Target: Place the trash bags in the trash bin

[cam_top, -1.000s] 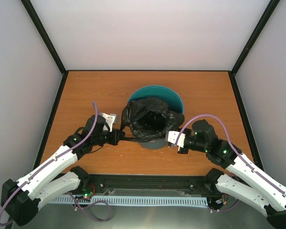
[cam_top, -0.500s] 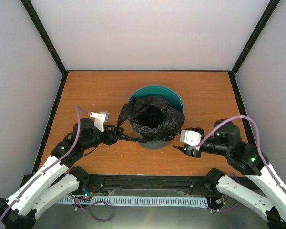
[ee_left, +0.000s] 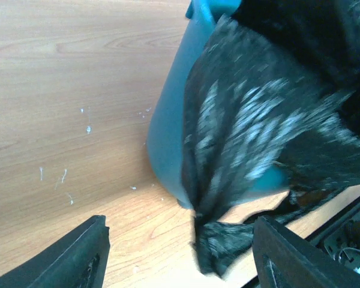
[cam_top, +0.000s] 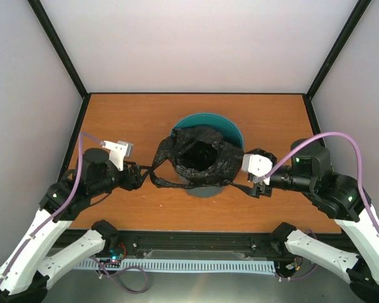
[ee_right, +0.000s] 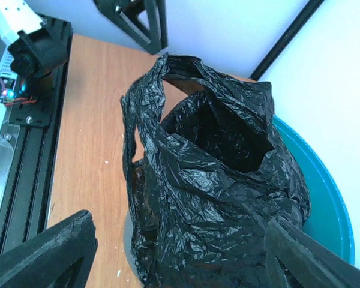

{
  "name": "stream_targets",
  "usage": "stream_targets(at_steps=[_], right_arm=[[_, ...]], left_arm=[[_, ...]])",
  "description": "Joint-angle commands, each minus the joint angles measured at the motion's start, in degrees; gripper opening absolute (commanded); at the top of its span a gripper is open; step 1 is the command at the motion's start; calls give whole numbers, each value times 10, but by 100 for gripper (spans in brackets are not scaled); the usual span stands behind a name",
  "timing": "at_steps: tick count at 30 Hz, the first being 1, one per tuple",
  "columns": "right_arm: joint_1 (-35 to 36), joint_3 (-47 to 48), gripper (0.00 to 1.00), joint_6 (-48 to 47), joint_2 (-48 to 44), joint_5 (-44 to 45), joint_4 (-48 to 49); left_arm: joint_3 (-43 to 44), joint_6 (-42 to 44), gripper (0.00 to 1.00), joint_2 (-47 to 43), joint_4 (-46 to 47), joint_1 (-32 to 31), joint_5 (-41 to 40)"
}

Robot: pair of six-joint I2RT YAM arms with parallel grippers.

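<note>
- The round teal-blue plastic bin [cam_top: 230,129] stands near the middle of the wooden table [cam_top: 126,120].
- The thin glossy black plastic bag [cam_top: 199,158] sits with its lower part inside the bin, its mouth open upward. Much wrinkled film rises above the rim, and some hangs outside the near wall.
- One loop handle [cam_top: 167,185] stretches toward 8 o'clock and reaches the left gripper [cam_top: 141,178]. Its fingers [ee_left: 78,255] stand wide apart, with the film end between them but not clamped.
- The right gripper [cam_top: 252,187], at 4 o'clock from the bin, is also spread wide, and nothing is pinched in it.
- The task seems about half done: the bag is partly in, and the outside film and the handle are left to tuck in.
</note>
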Motion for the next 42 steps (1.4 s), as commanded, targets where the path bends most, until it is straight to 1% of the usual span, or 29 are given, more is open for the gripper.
stream_targets(at_steps=[1, 3, 5, 9, 13, 16, 19, 20, 22, 24, 26, 27, 29, 32, 34, 36, 39, 42], right_arm=[[3, 54, 79, -27, 31, -18, -66], [5, 94, 80, -37, 66, -28, -92], [7, 123, 80, -49, 97, -42, -107], [35, 165, 81, -66, 157, -40, -116], [103, 195, 81, -71, 214, 13, -128], [149, 191, 81, -73, 243, 70, -114], [168, 189, 79, -61, 273, 131, -81], [170, 191, 77, -58, 283, 139, -75], [170, 199, 67, -46, 300, 155, -63], [171, 201, 55, -37, 306, 168, -51], [170, 204, 38, -30, 311, 171, -50], [170, 215, 5, -10, 314, 192, -46], [170, 211, 3, 9, 303, 219, -36], [159, 173, 3, 36, 247, 245, 7], [130, 152, 3, 58, 211, 232, 39], [86, 132, 3, 71, 184, 209, 65], [34, 94, 3, 85, 151, 188, 105], [15, 63, 3, 95, 135, 182, 131]], left_arm=[[90, 74, 67, 39, -88, -1, 3], [97, 100, 68, 54, -87, -1, 31], [97, 120, 68, 66, -64, -1, 60], [91, 139, 69, 90, 29, -1, 100], [110, 145, 61, 143, 63, -1, 129], [131, 159, 60, 177, 72, -3, 120], [141, 172, 60, 193, 86, -3, 103], [143, 177, 60, 197, 91, -3, 99], [149, 187, 61, 208, 98, -3, 92], [161, 193, 60, 224, 96, -3, 93], [172, 193, 59, 237, 88, -3, 105], [179, 192, 57, 234, 75, -4, 109], [173, 193, 57, 214, 66, -4, 98], [140, 184, 57, 177, 75, -4, 90], [110, 175, 57, 157, 93, -4, 101], [93, 171, 57, 154, 102, -4, 103], [117, 177, 56, 171, 85, -4, 102], [168, 187, 58, 186, 82, -4, 88]])
